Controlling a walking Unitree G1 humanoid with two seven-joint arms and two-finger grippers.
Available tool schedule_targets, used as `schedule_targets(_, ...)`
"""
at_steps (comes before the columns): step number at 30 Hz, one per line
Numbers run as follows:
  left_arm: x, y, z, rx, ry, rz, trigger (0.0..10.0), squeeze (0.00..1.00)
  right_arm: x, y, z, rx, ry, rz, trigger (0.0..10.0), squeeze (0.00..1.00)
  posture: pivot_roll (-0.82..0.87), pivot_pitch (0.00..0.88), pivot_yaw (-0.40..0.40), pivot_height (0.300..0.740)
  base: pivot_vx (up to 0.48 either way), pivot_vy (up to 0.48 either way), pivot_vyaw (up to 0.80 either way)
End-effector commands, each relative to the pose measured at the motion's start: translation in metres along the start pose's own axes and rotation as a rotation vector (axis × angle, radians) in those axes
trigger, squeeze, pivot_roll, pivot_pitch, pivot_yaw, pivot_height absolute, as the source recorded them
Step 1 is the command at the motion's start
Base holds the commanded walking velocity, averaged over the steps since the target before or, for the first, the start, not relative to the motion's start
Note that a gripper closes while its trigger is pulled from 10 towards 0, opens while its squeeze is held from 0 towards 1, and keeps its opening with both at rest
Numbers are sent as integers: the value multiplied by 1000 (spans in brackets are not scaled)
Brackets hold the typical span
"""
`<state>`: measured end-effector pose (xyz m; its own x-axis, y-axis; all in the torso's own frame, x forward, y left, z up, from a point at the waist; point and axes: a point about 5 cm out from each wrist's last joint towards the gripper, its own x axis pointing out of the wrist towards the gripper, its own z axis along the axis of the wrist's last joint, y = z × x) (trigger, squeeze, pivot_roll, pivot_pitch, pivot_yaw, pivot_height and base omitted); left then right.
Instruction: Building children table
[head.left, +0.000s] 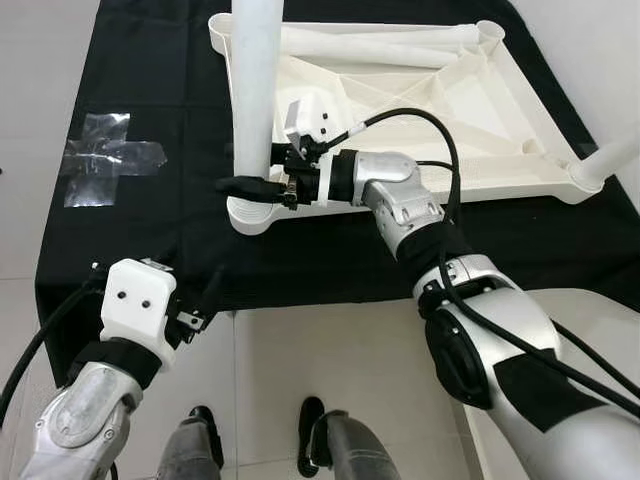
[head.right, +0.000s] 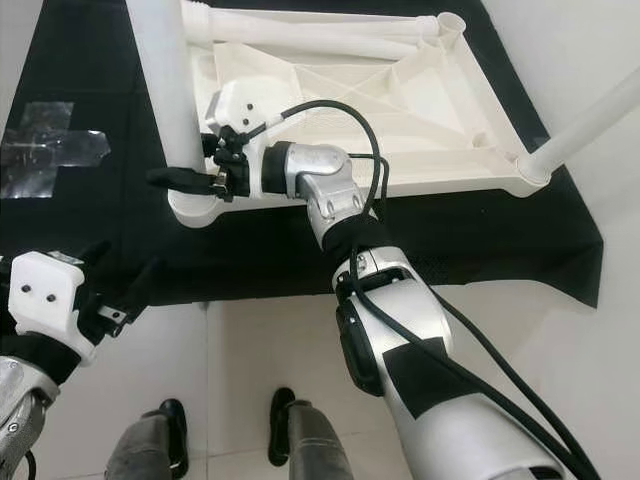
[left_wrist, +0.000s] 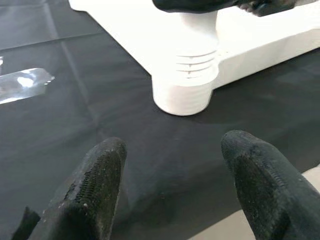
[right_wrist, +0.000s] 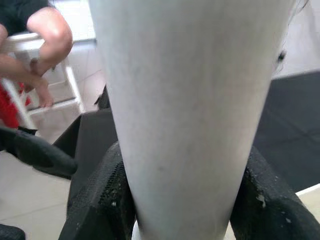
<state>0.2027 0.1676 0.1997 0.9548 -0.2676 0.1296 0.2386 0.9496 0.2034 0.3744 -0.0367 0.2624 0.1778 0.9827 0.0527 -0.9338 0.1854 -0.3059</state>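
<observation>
Right gripper (head.left: 262, 186): fingers clamped around the base of the upright white leg (head.left: 255, 90), just above its threaded socket (left_wrist: 186, 82) at the near-left corner of the upturned white tabletop (head.left: 400, 110), apparently to steady or turn the leg home. Left gripper (left_wrist: 172, 185): fingers spread apart, holding nothing, hovering over the near edge of the black cloth (head.left: 150, 240), likely on standby. Tabletop: underside up, ribbed, lying on the cloth; a second leg (head.left: 610, 160) standing at its near-right corner; loose legs (head.left: 380, 45) resting along its far edge. Clear tape cross (head.left: 105, 155): stuck near the cloth's left edge
</observation>
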Motion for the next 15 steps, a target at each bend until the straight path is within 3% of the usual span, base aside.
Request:
schedule_targets(1, -3, -4, -1, -7, 10, -9, 10000, 0, -17, 8, -35, 111, 40, -109, 0, 0, 156, 359, -180, 740, 0, 0, 0)
schedule_targets(5, 0, -7, -3, -14, 13, -37, 10000, 0, -42, 17, -62, 155, 34, -660, 0, 0, 145, 360, -170, 740, 0, 0, 0)
schedule_targets(6, 0, -7, -3, -14, 13, -37, 10000, 0, -42, 17, -62, 155, 34, -660, 0, 0, 145, 360, -170, 740, 0, 0, 0)
schedule_targets(7, 1, -7, -3, -20, 11, -41, 10000, 0, -51, 33, -71, 95, 108, -802, 0, 0, 125, 358, -159, 740, 0, 0, 0)
schedule_targets(8, 3, -6, -4, -17, 12, -51, 10000, 0, -52, 53, -76, 78, 135, -844, 0, 0, 117, 361, -141, 740, 0, 0, 0)
schedule_targets(9, 3, -6, -4, -17, 12, -51, 10000, 0, -52, 53, -76, 78, 135, -844, 0, 0, 117, 361, -141, 740, 0, 0, 0)
schedule_targets(10, 6, -6, -5, -19, 9, -65, 10000, 0, -49, 71, -77, 73, 149, -845, 0, 0, 104, 337, -131, 740, 0, 0, 0)
schedule_targets(15, 10, -9, -4, -25, -2, -76, 10000, 0, -42, 63, -76, 87, 125, -792, 0, 0, 112, 327, -138, 740, 0, 0, 0)
